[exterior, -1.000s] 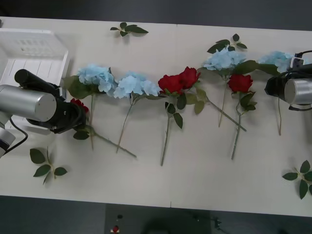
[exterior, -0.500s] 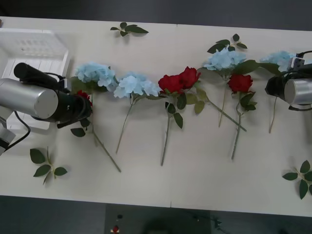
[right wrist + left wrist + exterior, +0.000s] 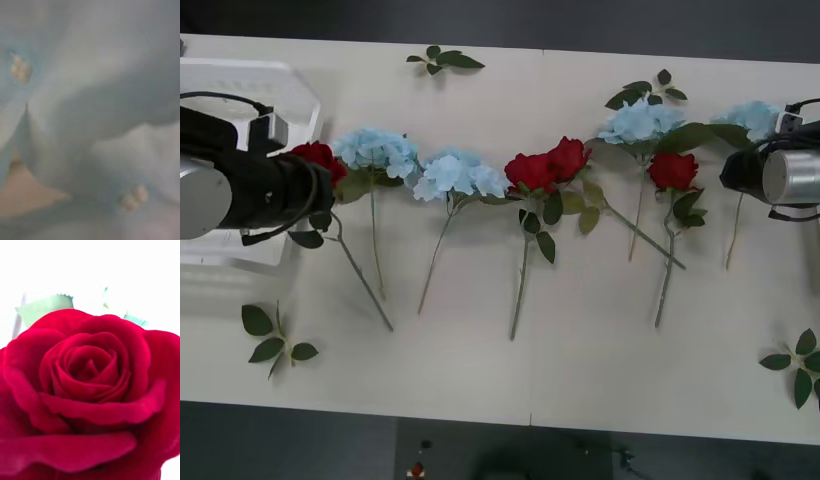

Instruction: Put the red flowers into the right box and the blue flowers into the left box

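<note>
Left gripper (image 3: 305, 185): front view, beside the white box (image 3: 300, 95); fingers closed on a red rose (image 3: 315, 157).
Right gripper (image 3: 740, 170): front view, far from the box at the table's (image 3: 580, 350) opposite end, against a blue hydrangea (image 3: 750, 118); finger spread hidden.
Flower row: front view, three blue heads (image 3: 380, 150), three red roses (image 3: 545, 165) between box and right gripper; loose leaf sprigs (image 3: 275, 340) around.
Right wrist view: pale blue petals (image 3: 93, 93) close up.
Left wrist view: red rose bloom (image 3: 86, 390) face-on, green leaf (image 3: 45, 307) behind.
</note>
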Controlling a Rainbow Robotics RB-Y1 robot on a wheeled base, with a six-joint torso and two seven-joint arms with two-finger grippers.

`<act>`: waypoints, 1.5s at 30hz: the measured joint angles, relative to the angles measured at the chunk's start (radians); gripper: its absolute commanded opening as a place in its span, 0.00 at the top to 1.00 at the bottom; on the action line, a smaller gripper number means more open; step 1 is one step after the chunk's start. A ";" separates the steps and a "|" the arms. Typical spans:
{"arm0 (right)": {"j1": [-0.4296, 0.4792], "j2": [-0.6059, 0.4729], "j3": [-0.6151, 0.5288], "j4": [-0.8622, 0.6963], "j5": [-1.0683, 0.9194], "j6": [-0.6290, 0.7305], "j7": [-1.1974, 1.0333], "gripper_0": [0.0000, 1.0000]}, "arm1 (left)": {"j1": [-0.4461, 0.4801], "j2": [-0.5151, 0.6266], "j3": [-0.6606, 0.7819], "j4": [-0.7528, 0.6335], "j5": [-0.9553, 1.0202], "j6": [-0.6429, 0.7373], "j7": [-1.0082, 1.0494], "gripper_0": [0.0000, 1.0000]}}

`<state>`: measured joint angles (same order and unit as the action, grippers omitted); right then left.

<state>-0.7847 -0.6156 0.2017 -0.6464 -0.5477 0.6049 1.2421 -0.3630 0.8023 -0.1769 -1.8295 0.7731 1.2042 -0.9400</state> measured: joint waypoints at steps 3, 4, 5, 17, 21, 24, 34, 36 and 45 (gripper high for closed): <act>0.000 -0.004 0.000 0.000 -0.061 0.000 0.000 1.00 | 0.033 0.000 0.035 -0.064 0.004 -0.021 -0.001 1.00; 0.000 -0.007 0.000 0.000 -0.081 0.000 0.000 1.00 | 0.043 0.001 0.042 -0.086 0.007 -0.040 -0.002 1.00; -0.001 -0.013 0.000 0.000 -0.103 0.002 0.000 1.00 | 0.054 0.003 0.047 -0.108 0.011 -0.068 -0.006 1.00; -0.005 -0.074 0.001 -0.069 -0.180 0.072 0.002 0.00 | 0.124 0.092 0.042 -0.271 0.020 -0.410 -0.137 1.00; -0.005 -0.074 0.001 -0.069 -0.180 0.072 0.007 0.00 | 0.154 0.092 0.042 -0.276 0.038 -0.520 -0.217 1.00; -0.005 -0.074 0.001 -0.069 -0.181 0.072 0.026 0.00 | 0.181 0.092 0.042 -0.300 0.038 -0.587 -0.243 1.00; 0.007 -0.198 -0.001 -0.269 -0.397 0.248 0.062 0.00 | 0.273 0.094 0.042 -0.461 0.085 -0.794 -0.266 1.00; 0.036 -0.241 -0.028 -0.379 -0.466 0.306 0.103 0.00 | 0.273 0.094 0.041 -0.495 0.097 -0.825 -0.266 1.00; 0.343 -0.297 -0.479 -0.636 -1.027 0.574 0.761 0.00 | 0.233 0.095 -0.058 -0.619 0.130 -0.922 -0.266 1.00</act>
<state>-0.4421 -0.9125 -0.2777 -1.2820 -1.5751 1.1789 2.0029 -0.1300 0.8976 -0.2349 -2.4482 0.9028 0.2822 -1.2056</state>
